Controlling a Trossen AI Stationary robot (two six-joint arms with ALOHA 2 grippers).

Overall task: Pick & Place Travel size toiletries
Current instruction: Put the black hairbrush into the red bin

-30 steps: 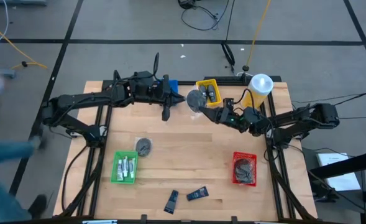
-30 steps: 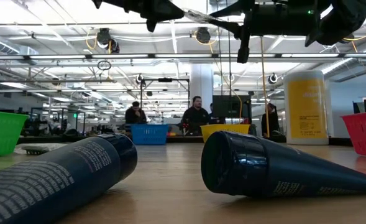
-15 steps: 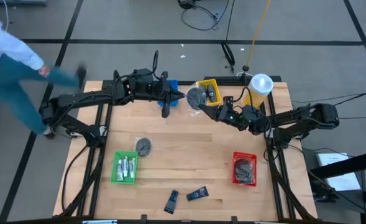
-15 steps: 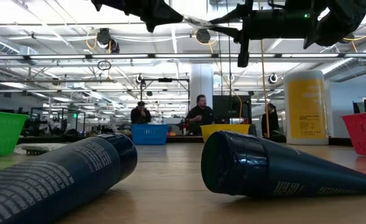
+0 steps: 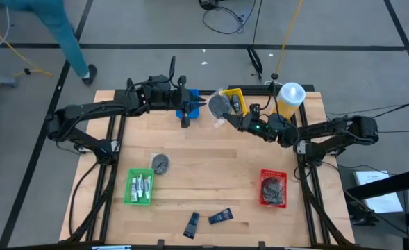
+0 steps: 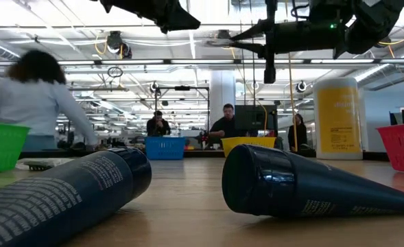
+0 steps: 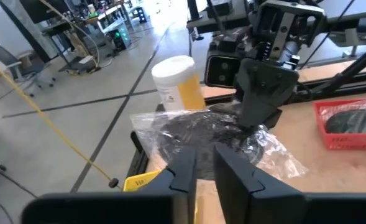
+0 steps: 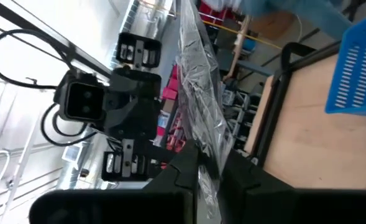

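Observation:
My right gripper (image 5: 226, 118) is shut on a clear plastic bag (image 5: 218, 104) with a dark grey round disc inside, up in the air between the blue tray (image 5: 190, 103) and the yellow tray (image 5: 235, 101). The left wrist view shows that bag (image 7: 201, 134) facing my left gripper (image 7: 204, 168), which is slightly open and holds nothing by the blue tray (image 8: 356, 62). Another dark disc (image 5: 160, 163) lies flat on the table. White tubes fill the green tray (image 5: 139, 186), and black ovals the red tray (image 5: 273, 187). Two dark blue tubes (image 5: 192, 223) (image 5: 220, 217) lie on their sides near the near edge. My right gripper pinches the bag's crumpled plastic edge (image 8: 209, 146) between its two fingers (image 7: 260, 93). It comes about level from the table's right, slanting toward the far left. The bag is lifted clear of the table and stands out beyond the fingertips, with the disc inside it.
A big yellow bottle with a white cap (image 5: 291, 97) stands at the far right corner behind the right arm. The two dark tubes (image 6: 64, 192) (image 6: 304, 185) fill the low view's foreground. Bare wood lies in the table's middle. People move about beyond the table.
My right gripper has carried the bagged disc a little toward the far edge and the blue tray, closing on it. My left gripper has drawn back slightly toward the far edge. A person has walked past the table's far left corner.

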